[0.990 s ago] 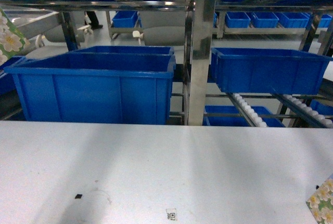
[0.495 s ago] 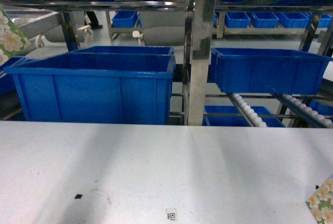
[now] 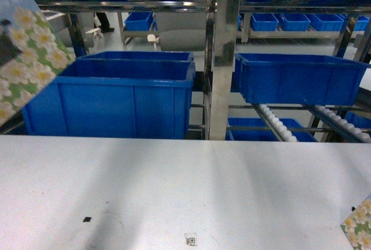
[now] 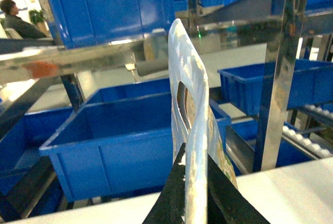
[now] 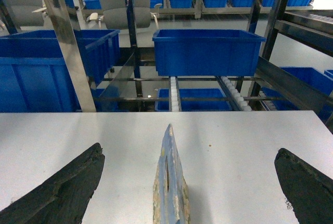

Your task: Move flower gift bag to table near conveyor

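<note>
The left gripper (image 4: 193, 193) pinches the flower gift bag (image 4: 190, 130) edge-on below its handle cut-out, above the table's (image 3: 232, 192) left edge; thin, light and floppy, it wants a firm rim-side hold, while the right gripper (image 5: 190, 182) gapes around a second bag (image 5: 170, 182).

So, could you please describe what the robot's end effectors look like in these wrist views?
The left end effector shows two smooth black fingers tapering to narrow tips. The right end effector has two broad, dark grey to black fingers with a rough, worn-looking surface and blunt ends. No cables or markings are visible on either.
</note>
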### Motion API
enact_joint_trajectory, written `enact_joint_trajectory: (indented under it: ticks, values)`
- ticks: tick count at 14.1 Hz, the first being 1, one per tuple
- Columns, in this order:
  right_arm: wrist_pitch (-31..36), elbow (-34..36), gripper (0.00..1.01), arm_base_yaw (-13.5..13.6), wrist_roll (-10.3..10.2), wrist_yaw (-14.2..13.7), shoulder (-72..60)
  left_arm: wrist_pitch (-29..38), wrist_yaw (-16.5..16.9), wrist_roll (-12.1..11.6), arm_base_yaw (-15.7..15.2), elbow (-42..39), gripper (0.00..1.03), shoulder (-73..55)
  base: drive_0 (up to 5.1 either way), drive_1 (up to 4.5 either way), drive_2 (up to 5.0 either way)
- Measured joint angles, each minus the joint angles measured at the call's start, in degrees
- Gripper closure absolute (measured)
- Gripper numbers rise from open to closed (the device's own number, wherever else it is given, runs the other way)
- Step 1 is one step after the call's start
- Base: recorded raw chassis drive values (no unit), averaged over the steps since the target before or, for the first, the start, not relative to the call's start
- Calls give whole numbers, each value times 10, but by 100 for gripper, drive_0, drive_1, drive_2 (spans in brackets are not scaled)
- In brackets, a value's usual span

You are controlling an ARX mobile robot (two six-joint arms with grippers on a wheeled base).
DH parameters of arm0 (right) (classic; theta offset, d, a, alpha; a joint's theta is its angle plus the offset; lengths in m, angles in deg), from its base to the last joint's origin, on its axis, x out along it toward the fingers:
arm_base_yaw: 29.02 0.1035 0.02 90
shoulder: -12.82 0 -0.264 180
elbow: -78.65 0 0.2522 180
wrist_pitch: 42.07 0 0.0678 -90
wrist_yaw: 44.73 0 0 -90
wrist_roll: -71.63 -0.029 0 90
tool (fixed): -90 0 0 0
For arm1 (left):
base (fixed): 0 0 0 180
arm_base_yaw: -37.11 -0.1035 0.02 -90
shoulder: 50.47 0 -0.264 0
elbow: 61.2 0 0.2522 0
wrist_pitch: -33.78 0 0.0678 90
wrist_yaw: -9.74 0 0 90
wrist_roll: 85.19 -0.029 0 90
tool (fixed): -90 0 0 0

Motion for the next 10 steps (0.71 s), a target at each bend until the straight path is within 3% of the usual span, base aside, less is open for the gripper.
enact_joint_trajectory:
  ticks: [5,10]
  values:
    - [0,0,3,0,0,0,0,128,-52,-2,40,-3,101,-192,0,0,0]
    - [0,0,3,0,0,0,0,173,-83,-7,81,-4,101,-287,0,0,0]
